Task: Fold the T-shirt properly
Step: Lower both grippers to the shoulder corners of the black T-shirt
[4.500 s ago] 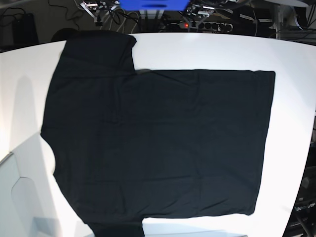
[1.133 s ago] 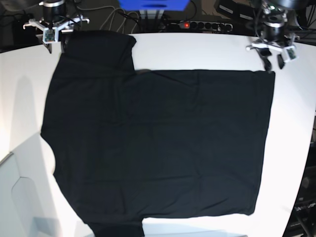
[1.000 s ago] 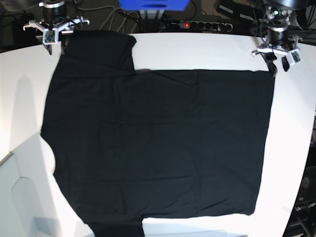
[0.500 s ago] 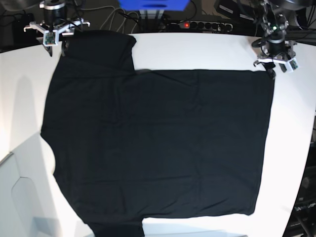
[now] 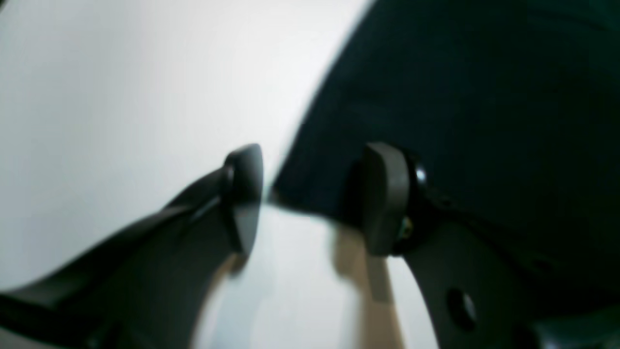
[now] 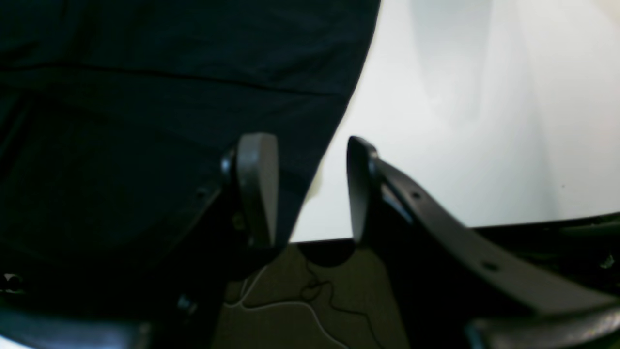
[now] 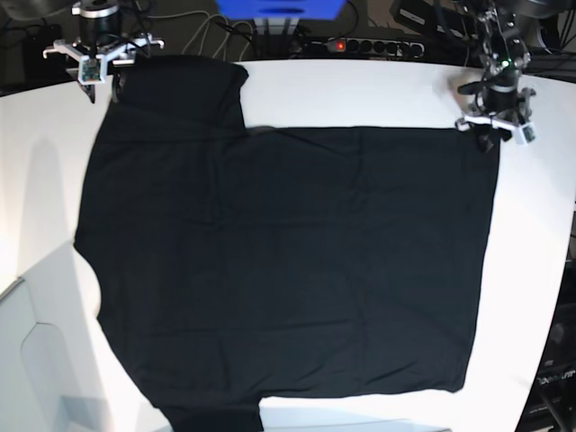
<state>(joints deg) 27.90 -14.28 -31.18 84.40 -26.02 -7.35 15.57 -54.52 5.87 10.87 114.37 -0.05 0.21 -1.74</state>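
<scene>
Change: left gripper (image 7: 492, 135) has moved above the shirt's far hem corner; right gripper (image 7: 101, 76) unmoved.
T-shirt (image 7: 288, 261): flat on white table (image 7: 360, 90).
Left jaws: parted, straddling corner.
Right jaws: parted, straddling sleeve edge.

Left gripper (image 5: 310, 198) dark grey curved fingers w/ screws, right gripper (image 6: 310, 189) black, holed arms
</scene>
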